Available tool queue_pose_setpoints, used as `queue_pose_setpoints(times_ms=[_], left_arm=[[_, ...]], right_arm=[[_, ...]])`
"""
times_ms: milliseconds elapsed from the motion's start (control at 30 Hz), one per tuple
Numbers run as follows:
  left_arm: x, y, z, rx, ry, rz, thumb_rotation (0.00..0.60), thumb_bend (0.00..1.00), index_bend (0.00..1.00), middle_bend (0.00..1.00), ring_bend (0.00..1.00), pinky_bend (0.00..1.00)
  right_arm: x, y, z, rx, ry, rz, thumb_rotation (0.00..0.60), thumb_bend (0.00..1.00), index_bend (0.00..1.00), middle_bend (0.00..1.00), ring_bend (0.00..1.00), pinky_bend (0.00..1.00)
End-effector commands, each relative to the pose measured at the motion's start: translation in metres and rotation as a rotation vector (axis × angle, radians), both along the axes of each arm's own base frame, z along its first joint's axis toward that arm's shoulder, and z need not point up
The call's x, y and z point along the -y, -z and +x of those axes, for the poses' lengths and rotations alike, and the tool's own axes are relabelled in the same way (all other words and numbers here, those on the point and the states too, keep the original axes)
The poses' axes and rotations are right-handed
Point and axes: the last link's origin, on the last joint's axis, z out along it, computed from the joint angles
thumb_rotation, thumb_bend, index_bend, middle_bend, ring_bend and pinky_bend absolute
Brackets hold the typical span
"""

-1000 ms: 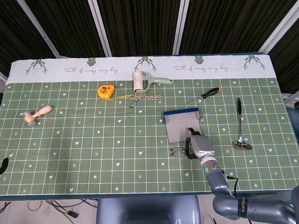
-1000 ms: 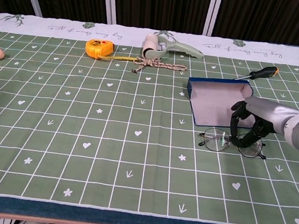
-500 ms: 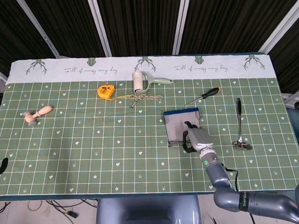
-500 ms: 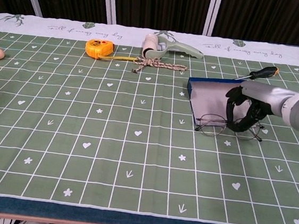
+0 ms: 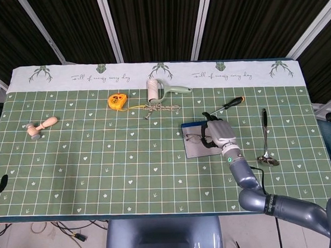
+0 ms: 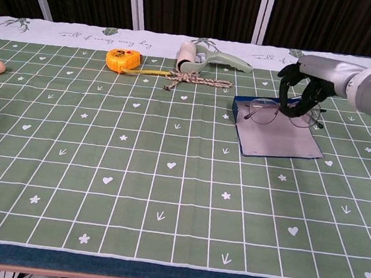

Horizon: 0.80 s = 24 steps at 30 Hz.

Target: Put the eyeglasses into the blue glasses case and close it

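On the table, seen from the head view, a green mat (image 5: 101,160) printed with a white grid, hearts and stars covers the whole top, with a pale band of deer motifs and script along its far edge. Behind it hang dark panels crossed by slanted pale bars. The blue glasses case (image 5: 202,140) lies open right of centre, its grey lining up. The right hand (image 5: 219,131) is over the case's far part, fingers curled round the eyeglasses (image 5: 194,137), which it holds above the lining. Just beyond the case lies a screwdriver (image 5: 226,105), and farther off lie a lint roller (image 5: 158,89), a knotted rope (image 5: 160,109) and a yellow tape measure (image 5: 117,100). A wooden stamp (image 5: 40,128) sits at the far left, a metal spoon (image 5: 265,139) to the right of the case. The left hand's fingers can be seen at the left edge.

In the chest view, the same mat runs to a dark blue hem at the near edge. The right hand (image 6: 305,88) grips the eyeglasses (image 6: 282,114) by the bridge, lenses hanging over the far edge of the blue glasses case (image 6: 278,137), apparently clear of the lining. The yellow tape measure (image 6: 124,59), knotted rope (image 6: 195,80) and lint roller (image 6: 204,59) lie along the far side, left of the case. The left hand does not show here.
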Motion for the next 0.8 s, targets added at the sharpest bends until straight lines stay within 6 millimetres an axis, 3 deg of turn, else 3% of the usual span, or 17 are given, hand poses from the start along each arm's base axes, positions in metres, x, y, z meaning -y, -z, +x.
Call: queue_pose_setpoints(times_ms=[33,800], left_arm=[[0.000,0.000,0.000,-0.002,-0.001,0.001,0.600,0.28,0.19,0.00,0.00,0.00],[0.001,-0.001,-0.001,-0.016,-0.006,0.021,0.600,0.28,0.19,0.00,0.00,0.00]], right_arm=[[0.014,-0.005,-0.002,-0.005,-0.046,-0.009,0.600,0.55,0.68,0.10,0.15,0.25],[0.036,0.007,-0.031,-0.050,-0.084,0.045,0.600,0.55,0.68,0.10,0.15,0.25]])
